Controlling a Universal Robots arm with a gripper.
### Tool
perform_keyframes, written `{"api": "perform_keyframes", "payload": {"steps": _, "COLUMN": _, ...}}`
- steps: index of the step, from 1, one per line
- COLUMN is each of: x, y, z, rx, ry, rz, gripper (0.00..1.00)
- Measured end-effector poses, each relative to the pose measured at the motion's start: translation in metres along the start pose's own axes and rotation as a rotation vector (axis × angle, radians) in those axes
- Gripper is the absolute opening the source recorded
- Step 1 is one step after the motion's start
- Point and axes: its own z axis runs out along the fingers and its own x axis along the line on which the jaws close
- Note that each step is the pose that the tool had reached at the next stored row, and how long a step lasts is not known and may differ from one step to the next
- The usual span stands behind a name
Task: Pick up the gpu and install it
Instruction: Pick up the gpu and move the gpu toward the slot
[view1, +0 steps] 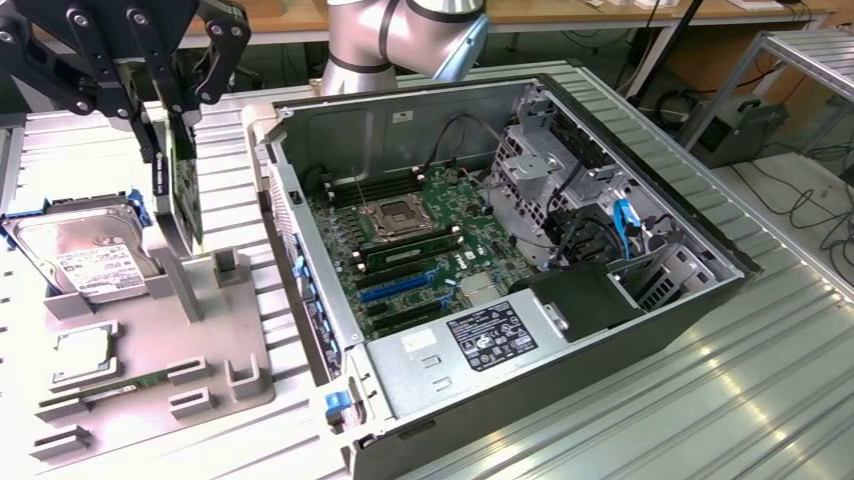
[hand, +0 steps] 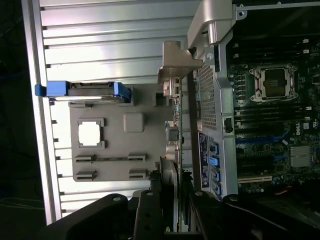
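The gpu (view1: 179, 195) stands on edge, a thin dark card with a pale bracket strip, over the back of the grey fixture plate (view1: 234, 345). My gripper (view1: 171, 100) comes down on it from above, black fingers (view1: 214, 70) shut on the card's top edge. In the wrist view the gpu (hand: 175, 125) runs edge-on away from the gripper (hand: 175, 202), its bracket (hand: 176, 65) at the far end. The card's lower edge sits just above or at its holder; I cannot tell which. The open computer case (view1: 667, 310) lies to the exterior view's right, motherboard (view1: 414, 245) exposed.
A silver hard drive (view1: 83, 255) in blue rails stands on the fixture beside the card. A processor chip (view1: 83, 352) and a green memory stick (view1: 127, 385) lie nearer the front. Blue expansion slots (view1: 394, 287) show on the motherboard. The power supply (view1: 474, 340) fills the case's front corner.
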Motion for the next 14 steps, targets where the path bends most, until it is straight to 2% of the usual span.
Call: {"api": "perform_keyframes", "payload": {"steps": 14, "x": -0.0076, "y": 0.0006, "z": 0.0013, "rx": 0.0003, "ry": -0.0001, "rz": 0.0, "gripper": 0.26}}
